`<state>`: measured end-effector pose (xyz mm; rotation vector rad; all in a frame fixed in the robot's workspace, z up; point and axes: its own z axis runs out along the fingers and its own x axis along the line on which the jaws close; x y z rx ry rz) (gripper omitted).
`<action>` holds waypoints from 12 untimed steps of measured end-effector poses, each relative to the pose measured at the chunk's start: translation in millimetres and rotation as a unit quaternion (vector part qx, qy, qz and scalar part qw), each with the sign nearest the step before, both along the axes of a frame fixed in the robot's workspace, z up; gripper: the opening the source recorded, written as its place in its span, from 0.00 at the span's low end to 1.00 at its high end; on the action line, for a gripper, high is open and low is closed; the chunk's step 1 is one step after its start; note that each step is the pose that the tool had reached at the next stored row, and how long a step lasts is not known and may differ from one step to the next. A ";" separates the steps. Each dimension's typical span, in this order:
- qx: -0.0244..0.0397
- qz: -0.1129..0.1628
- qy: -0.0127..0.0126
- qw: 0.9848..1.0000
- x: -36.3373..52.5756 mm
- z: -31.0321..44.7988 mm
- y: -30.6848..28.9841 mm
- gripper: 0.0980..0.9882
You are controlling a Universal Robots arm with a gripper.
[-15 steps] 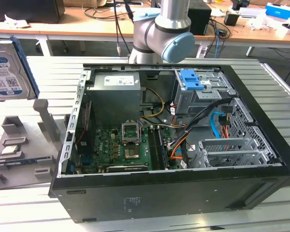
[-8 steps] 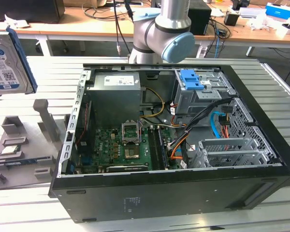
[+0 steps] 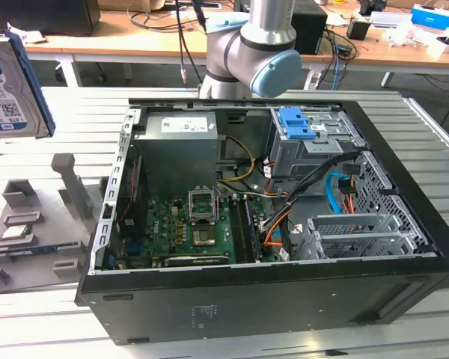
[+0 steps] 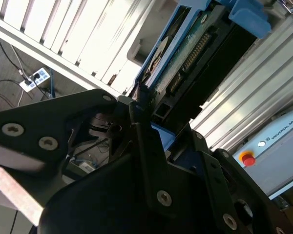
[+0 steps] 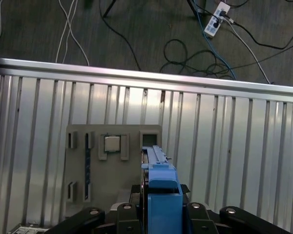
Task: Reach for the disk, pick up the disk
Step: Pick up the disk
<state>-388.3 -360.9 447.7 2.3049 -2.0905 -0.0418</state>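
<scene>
Presently the end effector (image 5: 159,208) is clamped shut on the disk (image 5: 161,187) — gripped edge-on — with the grey fixture plate (image 5: 112,183) on the bench (image 5: 224,146) directly below it.

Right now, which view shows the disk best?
The exterior view: the disk shows its labelled face, at that view's left edge. The second wrist view shows its circuit-board side close up; the first wrist view shows it edge-on, clamped in the gripper.

Lab: opened computer case (image 3: 269,299), cable-strewn benches (image 3: 120,45)
</scene>
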 end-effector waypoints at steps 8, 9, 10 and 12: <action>0.000 0.000 0.000 1.000 1.1 17.8 0.0 0.30; 0.000 0.000 0.000 1.000 1.2 18.8 0.0 0.30; 0.000 0.000 0.000 1.000 1.2 19.8 0.0 0.30; 0.000 0.000 0.000 1.000 1.4 23.0 0.0 0.30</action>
